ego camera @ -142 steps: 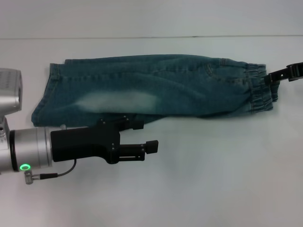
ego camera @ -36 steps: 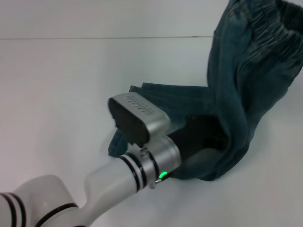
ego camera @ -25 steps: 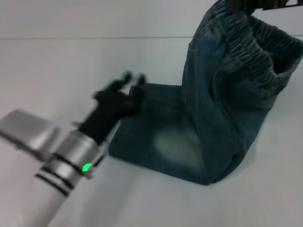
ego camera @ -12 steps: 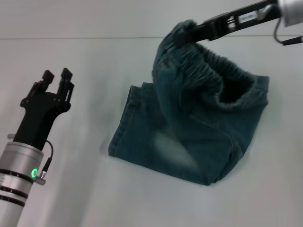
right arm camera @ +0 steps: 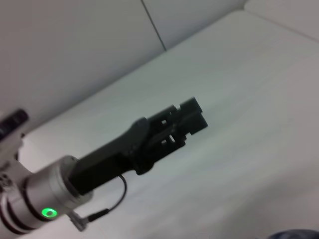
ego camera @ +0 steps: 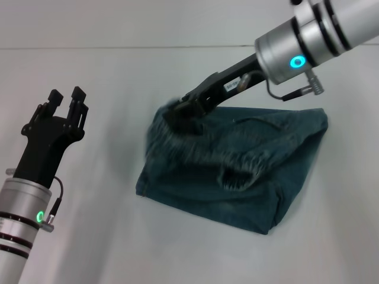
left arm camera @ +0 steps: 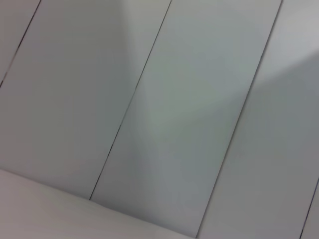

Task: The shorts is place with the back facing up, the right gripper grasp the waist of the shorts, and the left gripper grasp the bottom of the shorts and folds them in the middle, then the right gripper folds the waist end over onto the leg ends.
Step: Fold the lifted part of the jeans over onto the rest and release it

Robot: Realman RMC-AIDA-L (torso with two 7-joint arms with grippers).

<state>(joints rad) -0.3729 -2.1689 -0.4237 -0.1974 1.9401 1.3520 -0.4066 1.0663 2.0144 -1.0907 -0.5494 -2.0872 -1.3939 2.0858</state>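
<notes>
Head view: the shorts [ego camera: 249, 177], of soft faded blue denim, lie folded into a compact, roughly four-sided bundle at the centre of the smooth, pale grey worktop [ego camera: 177, 248]. The gathered, ribbed elastic waist lies on top toward the bundle's left edge, and a dark puckered opening shows near the bundle's middle. The near edge is a rounded fold.

The right hand [ego camera: 176, 115], a slim black claw with a small white label on its body, reaches from the upper right on a silver arm with a blue-lit ring. Its tips are at the left far corner of the bundle, buried in blurred cloth; they are clamped on the waist.

The left hand [ego camera: 65, 99], a matt black, blocky claw on a silver and white arm with a green light, points away at the left, well apart from the shorts, its two fingers slightly apart and holding nothing. The right wrist view shows this same left hand [right arm camera: 192, 117] above the bare worktop.
</notes>
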